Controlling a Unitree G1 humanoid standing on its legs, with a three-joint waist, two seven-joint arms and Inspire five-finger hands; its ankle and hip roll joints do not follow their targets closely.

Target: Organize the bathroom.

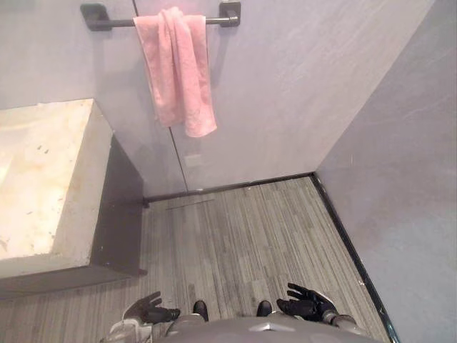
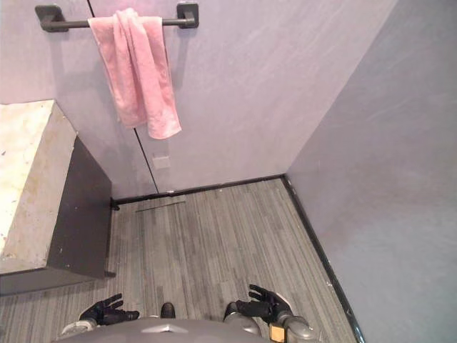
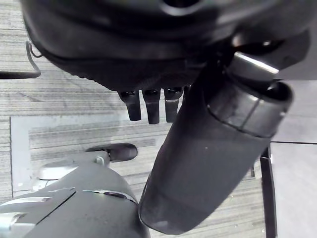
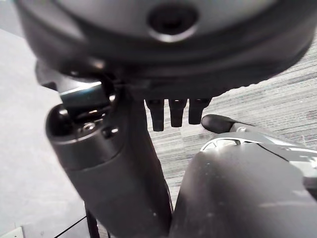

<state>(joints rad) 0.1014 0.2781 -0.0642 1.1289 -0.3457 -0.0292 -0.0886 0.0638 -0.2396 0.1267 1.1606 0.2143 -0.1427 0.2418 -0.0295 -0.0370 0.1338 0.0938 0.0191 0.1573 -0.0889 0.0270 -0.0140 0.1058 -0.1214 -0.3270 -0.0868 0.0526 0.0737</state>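
Note:
A pink towel (image 1: 176,68) hangs bunched and uneven over a dark towel bar (image 1: 114,21) high on the far wall. My left hand (image 1: 148,309) hangs low at the bottom left, fingers relaxed and holding nothing. At the bottom right my right hand (image 1: 307,303) is likewise open with spread fingers. Both hands are far below the towel. In the wrist views my left fingers (image 3: 151,104) and right fingers (image 4: 176,111) point straight down toward the floor.
A pale stone counter (image 1: 43,179) on a dark cabinet (image 1: 118,207) stands at the left. Grey walls meet in a corner at the right, with a dark baseboard (image 1: 343,229). Striped grey floor (image 1: 243,236) lies between the counter and the wall.

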